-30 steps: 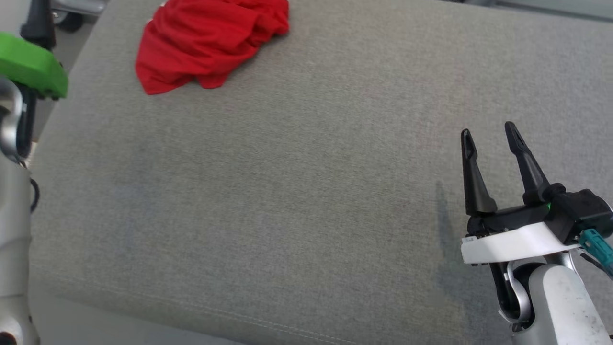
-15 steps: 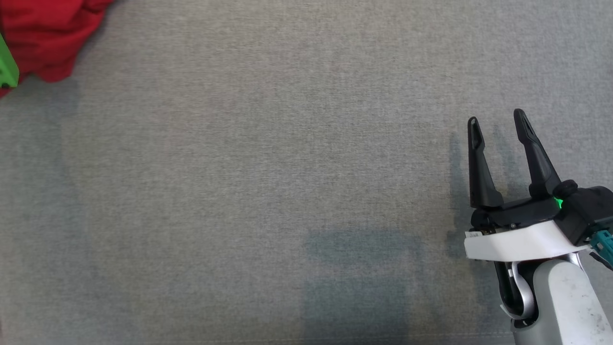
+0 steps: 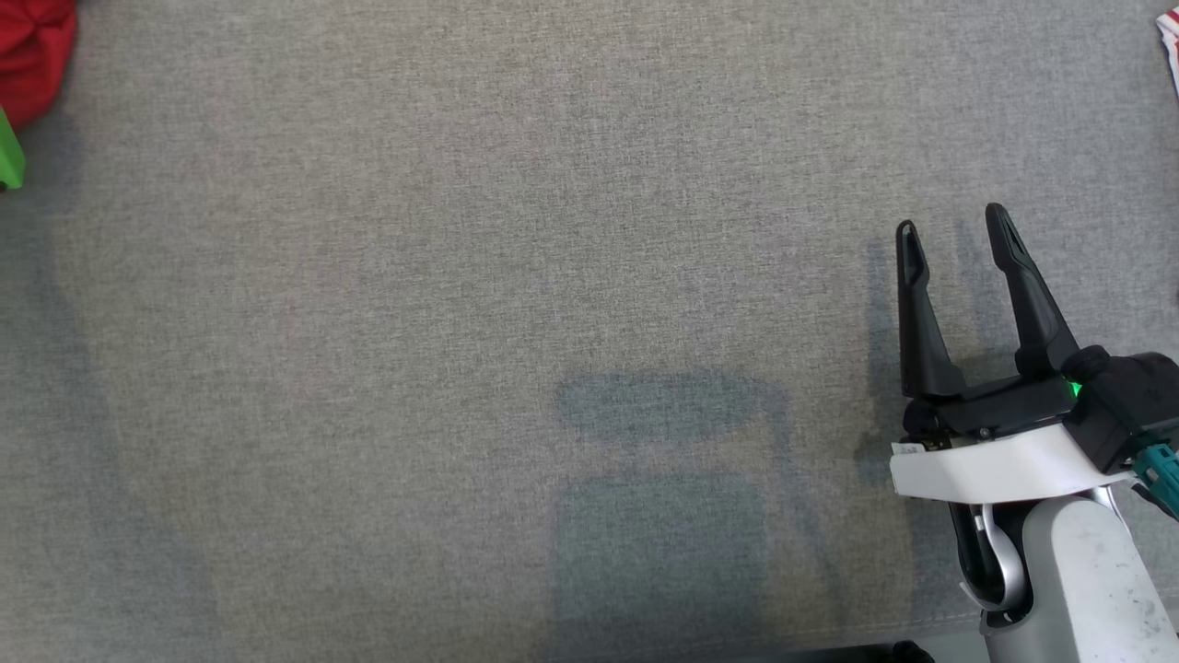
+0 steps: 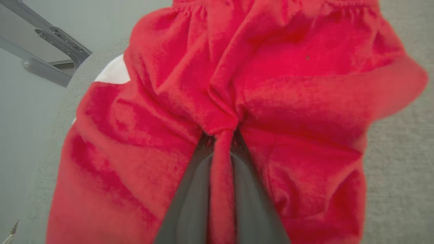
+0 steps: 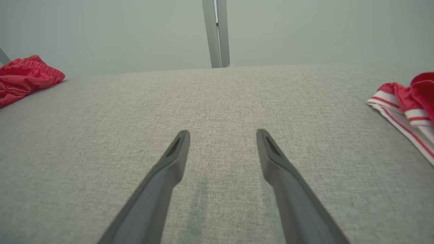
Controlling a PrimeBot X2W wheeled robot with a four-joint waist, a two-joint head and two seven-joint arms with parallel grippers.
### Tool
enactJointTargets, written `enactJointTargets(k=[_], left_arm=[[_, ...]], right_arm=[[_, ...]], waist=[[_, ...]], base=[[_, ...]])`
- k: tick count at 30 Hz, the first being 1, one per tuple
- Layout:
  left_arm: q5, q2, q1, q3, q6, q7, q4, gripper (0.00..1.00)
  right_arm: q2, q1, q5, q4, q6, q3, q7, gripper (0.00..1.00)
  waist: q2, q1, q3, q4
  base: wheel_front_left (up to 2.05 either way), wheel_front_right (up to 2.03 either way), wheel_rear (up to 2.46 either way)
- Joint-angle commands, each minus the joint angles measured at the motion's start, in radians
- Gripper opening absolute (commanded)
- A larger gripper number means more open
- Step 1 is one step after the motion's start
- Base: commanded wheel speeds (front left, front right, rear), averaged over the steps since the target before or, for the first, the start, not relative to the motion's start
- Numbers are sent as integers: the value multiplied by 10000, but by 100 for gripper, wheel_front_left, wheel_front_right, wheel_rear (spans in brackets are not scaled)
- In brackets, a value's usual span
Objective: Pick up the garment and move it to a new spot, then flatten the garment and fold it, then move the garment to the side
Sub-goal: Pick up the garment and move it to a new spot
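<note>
Garment (image 4: 271, 78) lies bunched at the far left of the surface (image 3: 461, 276); left gripper (image 4: 222, 135) is closed on one narrow fold of it, seemingly a shallow bite; lifted fast, the fold may slip out; right gripper (image 3: 953, 235) gapes wide, empty, well apart; striped cloth (image 5: 400, 105) sits far right; nothing stands between.

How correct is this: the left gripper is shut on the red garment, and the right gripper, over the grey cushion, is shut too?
One point is wrong: the right gripper, over the grey cushion, is open, fingers spread and empty, as the right wrist view shows. The left gripper is indeed shut on the red garment.
</note>
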Motion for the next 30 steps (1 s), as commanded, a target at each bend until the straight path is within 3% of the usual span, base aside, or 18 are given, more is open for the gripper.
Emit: enactJointTargets(k=[1, 19, 30], left_arm=[[35, 98, -92, -11, 63, -232, -48, 0], [895, -141, -372, -1513, -4, -2561, -1005, 0], [8, -805, 949, -3428, -17, -3078, -2767, 0]], right_arm=[[-7, -109, -73, -8, -14, -12, -77, 100], [-8, 219, 209, 716, -14, -30, -230, 100], [-8, 929, 482, 1140, -14, -366, -314, 100]], waist=[[0, -1, -90, 57], [0, -1, -2408, 118], [0, -1, -4276, -191]], base=[[0, 0, 0], [0, 0, 0], [0, 0, 0]])
